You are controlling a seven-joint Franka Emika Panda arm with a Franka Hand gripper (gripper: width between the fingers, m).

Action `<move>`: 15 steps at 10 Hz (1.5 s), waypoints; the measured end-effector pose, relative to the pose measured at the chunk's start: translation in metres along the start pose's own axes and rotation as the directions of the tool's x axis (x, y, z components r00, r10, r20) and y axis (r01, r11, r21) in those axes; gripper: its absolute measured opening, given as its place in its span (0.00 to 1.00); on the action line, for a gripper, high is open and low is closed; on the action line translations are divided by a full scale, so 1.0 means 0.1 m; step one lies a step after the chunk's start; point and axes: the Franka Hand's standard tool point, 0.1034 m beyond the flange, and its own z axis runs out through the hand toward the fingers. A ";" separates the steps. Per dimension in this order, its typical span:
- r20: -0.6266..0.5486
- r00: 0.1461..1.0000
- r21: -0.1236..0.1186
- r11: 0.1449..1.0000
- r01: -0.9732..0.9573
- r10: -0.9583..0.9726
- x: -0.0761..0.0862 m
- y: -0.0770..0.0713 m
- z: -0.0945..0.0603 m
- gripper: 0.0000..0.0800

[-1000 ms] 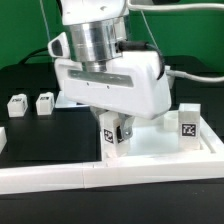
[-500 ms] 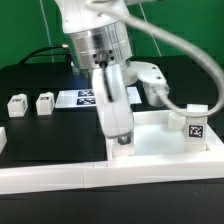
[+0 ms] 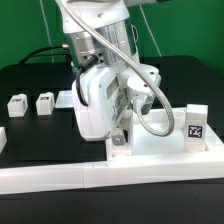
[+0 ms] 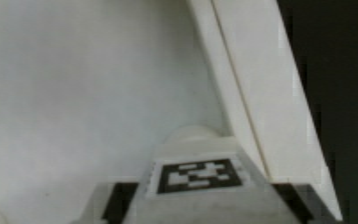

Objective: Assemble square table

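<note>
White tagged leg (image 4: 202, 172) sits btwn the jaws of the gripper (image 3: 119, 133). Jaws are part-closed, with the dark fingers (image 4: 119, 203) on either side of the leg and against it, so the leg is gripped. It stands upright, directly under the jaws, with its lower end at a near corner of the square table top (image 3: 162, 147). Its tag shows in the wrist view.

The top's raised rim (image 4: 250, 90) runs just beside the gripped leg, w/ black table (image 4: 339, 100) beyond it.

In the exterior view the gripper body covers most of the gripped leg, and only a bit shows below it.

A grey cable (image 3: 150, 112) loops off the wrist to the exterior view's right of the jaws. It hangs btwn them and a second leg (image 3: 191, 122), which stands upright at the other near corner of the top, well apart from the jaws.

The border wall (image 3: 50, 178) lies in front of the jaws, along the top's near edge.

Two loose legs (image 3: 17, 104) (image 3: 44, 102) sit on the black table to the exterior view's left, well apart from the jaws. The marker board (image 3: 65, 98) lies behind, partly hidden by the arm.
</note>
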 end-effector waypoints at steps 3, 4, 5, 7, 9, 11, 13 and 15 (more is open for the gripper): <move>0.000 1.000 -0.002 1.000 0.004 -0.004 0.00 0.01 0.01 0.75; 0.004 0.999 0.001 0.999 0.041 -0.041 -0.03 0.03 -0.05 0.79; 0.015 0.998 -0.008 0.998 0.064 -0.064 -0.10 0.09 -0.15 0.79; 0.026 0.996 -0.015 0.997 0.081 -0.081 -0.14 0.13 -0.24 0.81; 0.025 0.996 -0.019 0.996 0.082 -0.082 -0.14 0.14 -0.21 0.81; 0.024 0.996 -0.021 0.996 0.082 -0.081 -0.14 0.15 -0.20 0.81; 0.036 0.985 -0.001 0.986 0.169 -0.169 -0.24 0.15 -0.34 0.81; 0.031 0.950 0.012 0.950 0.312 -0.312 -0.39 0.26 -0.58 0.81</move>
